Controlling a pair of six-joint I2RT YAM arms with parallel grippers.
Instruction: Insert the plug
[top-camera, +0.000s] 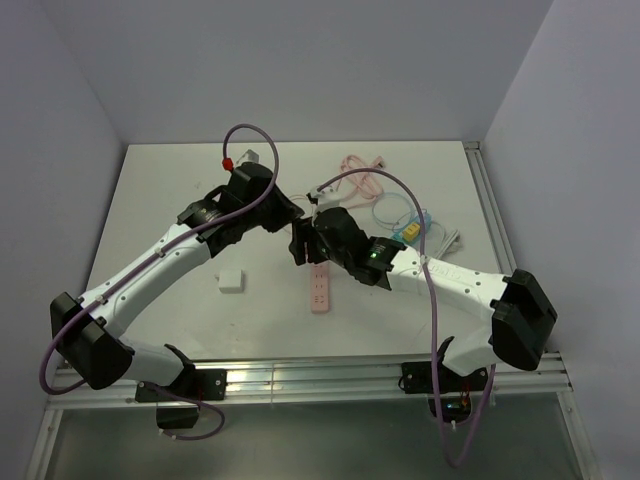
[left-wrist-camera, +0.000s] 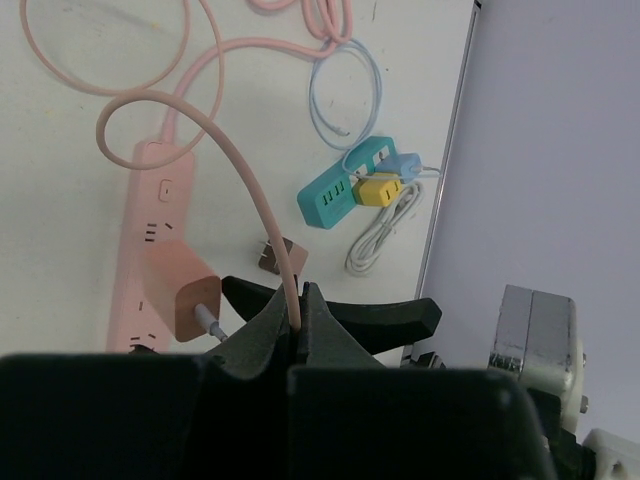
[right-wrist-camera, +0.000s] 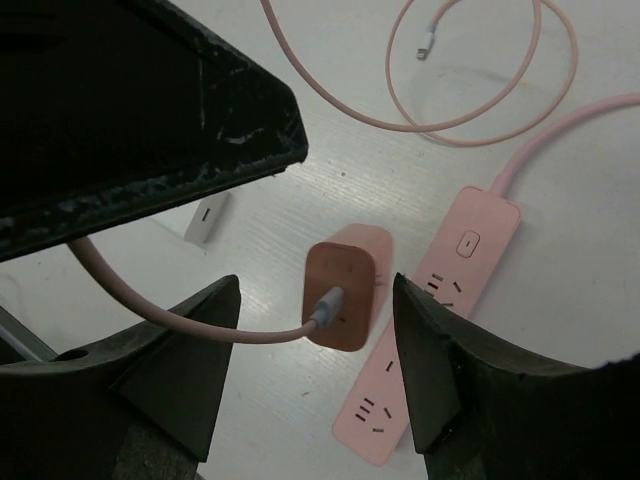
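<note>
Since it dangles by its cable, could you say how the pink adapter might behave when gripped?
The pink adapter probably swings or twists, hanging from the floppy cable the left claw pinches. Its smooth shell may slip.

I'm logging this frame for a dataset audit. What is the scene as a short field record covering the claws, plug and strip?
left claw: shut on the pink cable
right claw: open, fingers either side of the pink charger, gaps showing
pink charger: on the cable's end, over the pink power strip
pink power strip: lying flat, sockets up
bystanders: teal power strip, white adapter
</note>
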